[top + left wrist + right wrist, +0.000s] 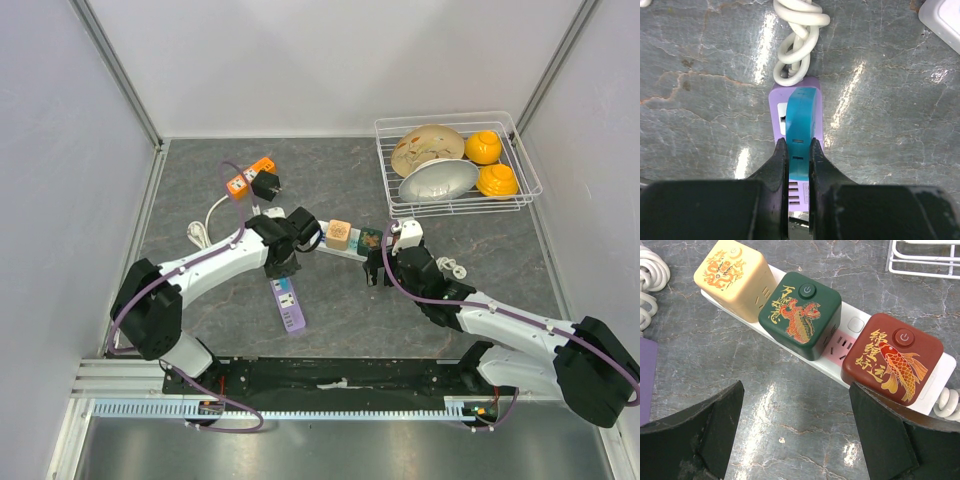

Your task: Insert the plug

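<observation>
My left gripper (799, 150) is shut on a teal plug (801, 120) and holds it upright against the top face of a purple power strip (818, 100); I cannot tell how deep its prongs sit. In the top view the left gripper (283, 262) is at the far end of the purple strip (290, 305). My right gripper (797, 432) is open and empty, just in front of a white power strip (855, 325) that carries a cream cube (735, 277), a green cube (800, 312) and a red cube (892, 357). In the top view the right gripper (378, 265) is next to that strip (345, 252).
A coiled white cable (797, 45) leads off the purple strip's far end. An orange power strip (248, 178) with a black plug (266, 185) lies at the back left. A wire basket (520, 150) with bowls and yellow cups stands at the back right.
</observation>
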Action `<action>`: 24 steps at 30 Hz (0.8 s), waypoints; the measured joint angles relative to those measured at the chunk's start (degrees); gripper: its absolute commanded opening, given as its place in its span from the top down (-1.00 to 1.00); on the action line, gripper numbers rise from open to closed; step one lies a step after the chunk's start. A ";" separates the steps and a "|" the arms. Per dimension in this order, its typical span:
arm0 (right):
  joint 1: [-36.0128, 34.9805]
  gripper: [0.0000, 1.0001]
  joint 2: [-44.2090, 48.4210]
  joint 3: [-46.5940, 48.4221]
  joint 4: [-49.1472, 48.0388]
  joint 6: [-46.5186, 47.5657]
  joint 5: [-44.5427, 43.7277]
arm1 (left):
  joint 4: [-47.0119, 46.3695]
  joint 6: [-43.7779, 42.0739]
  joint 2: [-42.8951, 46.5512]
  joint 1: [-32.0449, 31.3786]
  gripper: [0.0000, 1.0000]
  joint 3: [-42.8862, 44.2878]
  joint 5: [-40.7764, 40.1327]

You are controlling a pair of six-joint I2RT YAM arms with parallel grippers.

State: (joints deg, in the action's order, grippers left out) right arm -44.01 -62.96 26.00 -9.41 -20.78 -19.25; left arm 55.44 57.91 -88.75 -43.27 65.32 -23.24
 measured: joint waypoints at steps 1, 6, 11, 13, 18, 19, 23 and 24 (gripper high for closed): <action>0.00 -0.89 0.00 0.00 0.00 0.00 0.00 | -0.68 0.31 0.00 0.00 0.97 -0.50 0.24; 0.00 -0.89 0.00 0.00 0.00 0.00 0.13 | -2.25 1.38 0.92 -0.26 0.97 -2.36 0.61; 0.00 -0.89 0.00 0.00 0.00 0.00 0.15 | -2.91 2.10 1.53 -0.28 0.97 -3.19 0.61; 0.00 -0.89 0.00 0.00 0.00 0.00 0.15 | -2.91 2.16 1.49 -0.28 0.97 -3.17 0.61; 0.00 -0.89 0.00 0.00 0.00 0.00 0.15 | -2.43 2.21 0.28 -0.37 0.97 -2.56 0.61; 0.00 -0.89 0.00 0.00 0.00 0.00 0.15 | -2.08 2.19 -0.15 -0.39 0.97 -2.19 0.63; 0.00 -0.89 0.00 0.00 0.00 0.00 0.15 | 0.13 1.84 -2.67 -0.76 0.97 0.11 0.55; 0.00 -0.89 0.00 0.00 0.00 0.00 0.15 | 0.48 1.77 -3.08 -0.81 0.97 0.37 0.50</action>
State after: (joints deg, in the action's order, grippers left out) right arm -44.01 -62.96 26.00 -9.41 -20.78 -19.09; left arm 55.92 59.68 -91.83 -44.07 65.69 -22.74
